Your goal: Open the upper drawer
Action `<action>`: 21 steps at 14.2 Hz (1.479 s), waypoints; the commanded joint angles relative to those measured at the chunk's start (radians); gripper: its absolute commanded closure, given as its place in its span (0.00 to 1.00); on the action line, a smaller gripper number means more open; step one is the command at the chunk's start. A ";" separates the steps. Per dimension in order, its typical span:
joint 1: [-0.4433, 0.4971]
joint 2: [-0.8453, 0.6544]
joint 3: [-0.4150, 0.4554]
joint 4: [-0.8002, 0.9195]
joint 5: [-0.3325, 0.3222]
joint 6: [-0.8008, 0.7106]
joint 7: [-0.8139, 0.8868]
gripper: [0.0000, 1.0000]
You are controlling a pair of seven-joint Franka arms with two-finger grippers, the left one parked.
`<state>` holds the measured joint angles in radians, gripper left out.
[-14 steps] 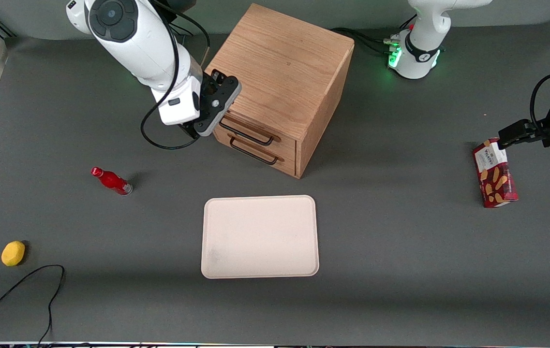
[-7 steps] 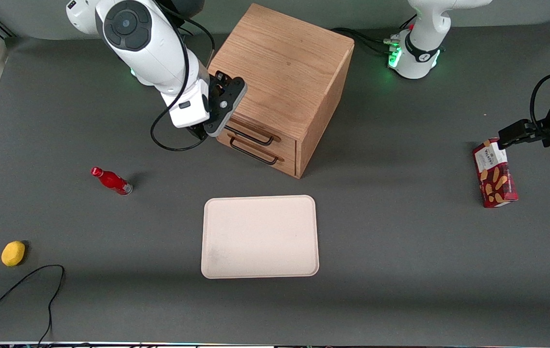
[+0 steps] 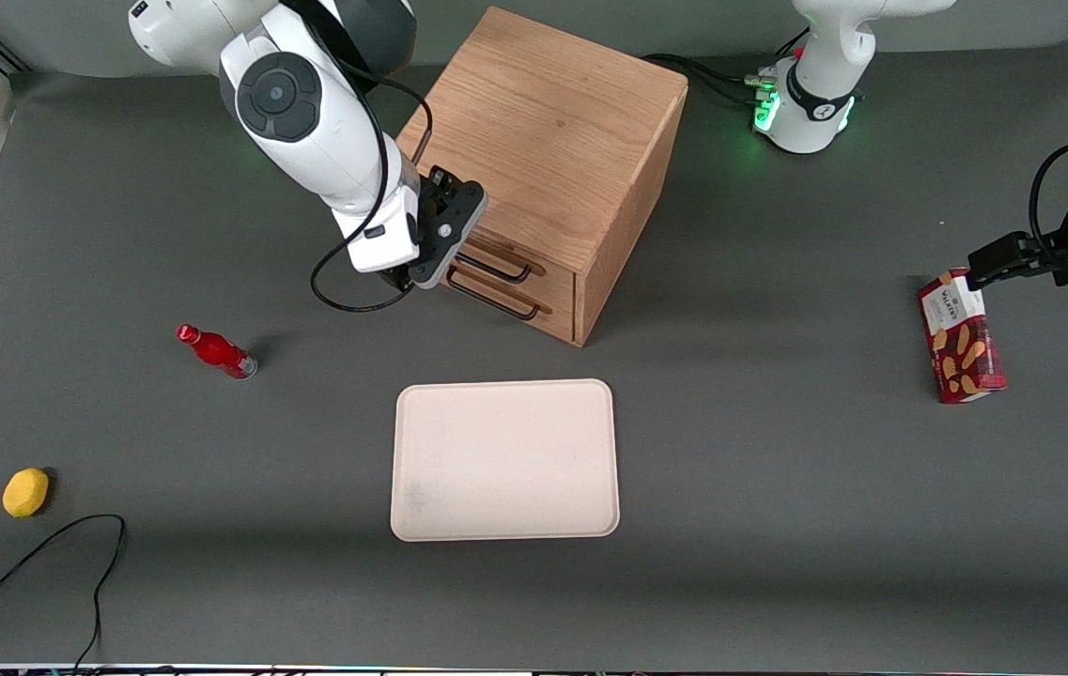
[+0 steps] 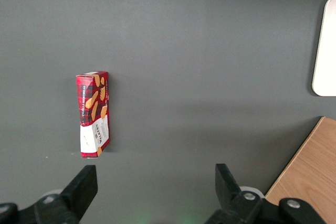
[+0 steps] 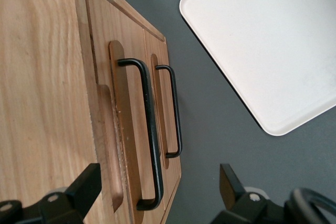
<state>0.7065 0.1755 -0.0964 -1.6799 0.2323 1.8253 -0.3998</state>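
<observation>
Overhead, hand [image 3: 430, 268] open, two drawers shut

The cabinet [image 3: 548, 164] is standing on the desk [image 3: 778, 526], farther from the front camera than the tray [image 3: 504, 460]. The upper drawer [image 3: 505, 260] is sitting directly above the lower drawer [image 3: 496, 299], both shut. The hand [image 3: 435, 255] is hovering just in front of the upper drawer, at the end of its handle [image 5: 148, 129] toward the working arm, fingers [image 5: 84, 187] spread apart. The bottle [image 3: 217, 351] is lying toward the working arm's end of the desk, and the lemon [image 3: 25, 492] is lying nearer the camera than it, beside a cable [image 3: 45, 554]. The box [image 3: 961, 336] is lying toward the parked arm's end.
</observation>
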 commanded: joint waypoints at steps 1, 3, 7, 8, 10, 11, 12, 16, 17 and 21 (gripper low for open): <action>0.005 -0.008 0.001 -0.055 0.018 0.071 -0.027 0.00; 0.007 -0.008 0.003 -0.076 0.016 0.095 -0.027 0.00; 0.007 -0.007 0.009 -0.098 0.013 0.126 -0.028 0.00; 0.007 -0.007 0.009 -0.109 0.012 0.143 -0.028 0.00; 0.007 -0.007 0.010 -0.133 0.010 0.179 -0.028 0.00; 0.007 -0.005 0.010 -0.141 0.010 0.190 -0.028 0.00; 0.007 -0.002 0.010 -0.147 0.009 0.201 -0.028 0.00; 0.007 0.002 0.010 -0.164 0.008 0.232 -0.045 0.00; 0.005 0.001 0.010 -0.172 0.008 0.242 -0.062 0.00; 0.004 0.007 0.010 -0.190 0.008 0.273 -0.071 0.00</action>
<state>0.7106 0.1829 -0.0854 -1.8416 0.2324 2.0643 -0.4370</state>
